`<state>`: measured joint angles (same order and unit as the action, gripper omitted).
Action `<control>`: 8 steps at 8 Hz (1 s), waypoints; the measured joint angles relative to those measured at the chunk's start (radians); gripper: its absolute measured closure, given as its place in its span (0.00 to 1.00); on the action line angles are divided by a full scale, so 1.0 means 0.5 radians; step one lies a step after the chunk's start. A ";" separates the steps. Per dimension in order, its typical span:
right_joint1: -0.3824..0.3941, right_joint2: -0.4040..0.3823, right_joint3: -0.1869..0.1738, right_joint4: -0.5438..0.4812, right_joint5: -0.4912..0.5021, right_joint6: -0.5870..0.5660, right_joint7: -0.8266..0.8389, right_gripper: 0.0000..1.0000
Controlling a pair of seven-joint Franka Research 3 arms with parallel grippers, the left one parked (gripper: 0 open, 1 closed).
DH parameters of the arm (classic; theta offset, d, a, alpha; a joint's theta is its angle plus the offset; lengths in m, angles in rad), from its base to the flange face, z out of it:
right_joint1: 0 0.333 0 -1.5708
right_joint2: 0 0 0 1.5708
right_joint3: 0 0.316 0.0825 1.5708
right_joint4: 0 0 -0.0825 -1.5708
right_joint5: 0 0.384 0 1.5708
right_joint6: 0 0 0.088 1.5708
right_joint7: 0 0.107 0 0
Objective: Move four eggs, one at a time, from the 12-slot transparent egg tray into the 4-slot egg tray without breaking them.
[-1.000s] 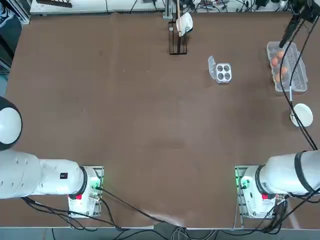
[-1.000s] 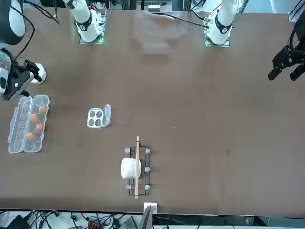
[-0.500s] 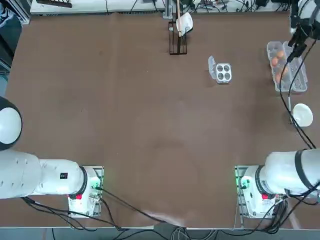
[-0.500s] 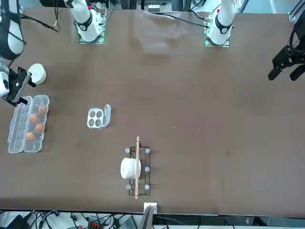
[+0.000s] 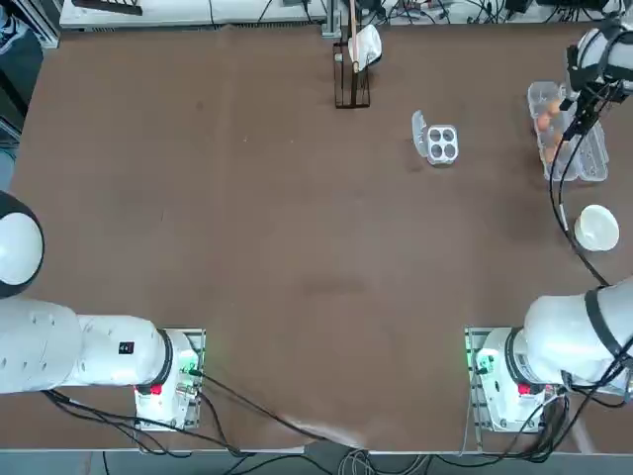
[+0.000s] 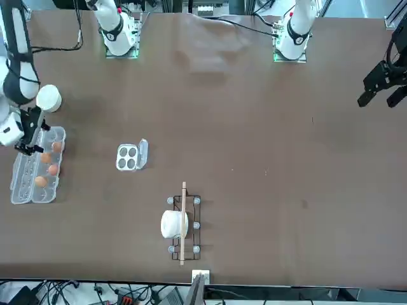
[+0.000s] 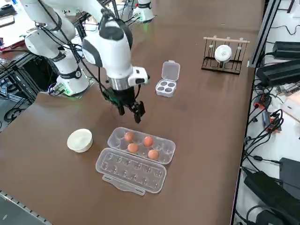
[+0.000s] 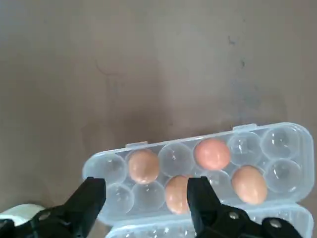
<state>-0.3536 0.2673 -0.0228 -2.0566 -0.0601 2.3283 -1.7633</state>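
Right gripper (image 7: 132,111) above 12-slot transparent egg tray (image 7: 161,153), fingers apart, holding nothing. Four eggs (image 8: 143,165) seated in cups. 4-slot egg tray (image 5: 441,142) unfilled.

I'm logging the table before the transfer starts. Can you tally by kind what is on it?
Orange-brown oval eggs: 4
Long clear plastic 12-cup egg tray: 1
Small square clear 4-cup egg tray, all cups bare: 1
Small round white bowl: 1
Dark wire rack with wooden rod and white cup: 1
Total: 8
Open right gripper hovers above the eggs.
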 joint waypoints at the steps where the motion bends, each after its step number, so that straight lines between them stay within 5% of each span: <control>1: -0.020 0.083 0.000 0.000 0.064 0.093 -0.097 0.00; 8: -0.130 0.262 0.002 -0.023 0.116 0.197 -0.255 0.04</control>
<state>-0.4184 0.3983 -0.0218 -2.0682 -0.0022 2.4270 -1.8906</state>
